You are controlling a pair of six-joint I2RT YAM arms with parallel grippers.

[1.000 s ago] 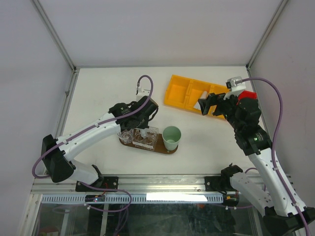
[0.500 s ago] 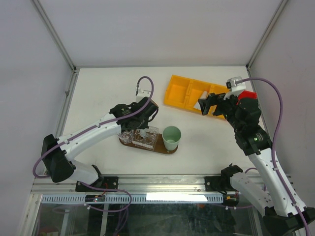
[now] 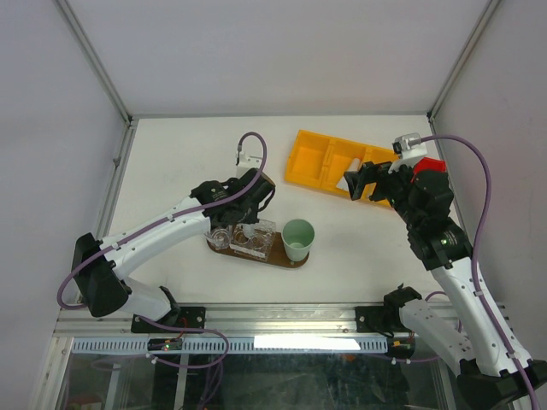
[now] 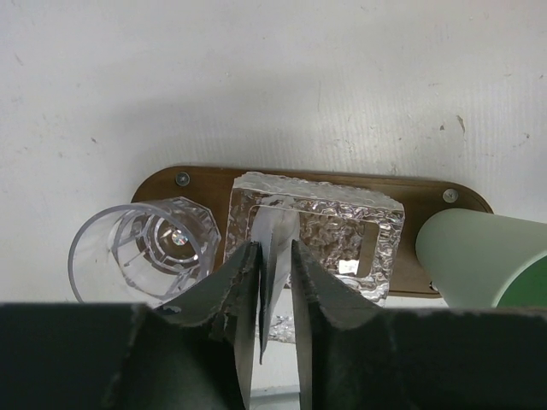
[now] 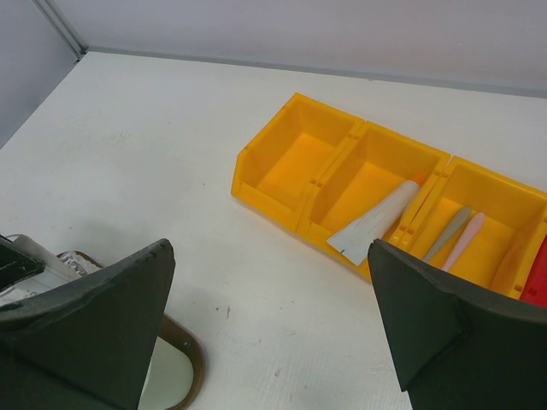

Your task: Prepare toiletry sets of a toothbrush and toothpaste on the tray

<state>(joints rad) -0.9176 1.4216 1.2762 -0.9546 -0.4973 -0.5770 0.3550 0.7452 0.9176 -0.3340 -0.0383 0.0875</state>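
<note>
surface (image 3: 171, 162): white, carries everything | yellow bin (image 5: 265, 201): far right, holds one white tube (image 5: 376, 218) and thin brushes (image 5: 450, 231) | tray (image 4: 192, 181): mid-surface, bears a clear holder (image 4: 376, 231) | my right pincer (image 5: 269, 248): spread wide, nothing in it | my left pincer (image 4: 273, 249): barely parted around a second tube (image 4: 275, 235) over the holder; I cannot tell whether it grips

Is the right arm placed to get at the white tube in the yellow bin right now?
Probably yes. The right gripper hangs wide open near the yellow bin, and the white tube lies uncovered in one compartment; the divider beside it may crowd one finger.
</note>
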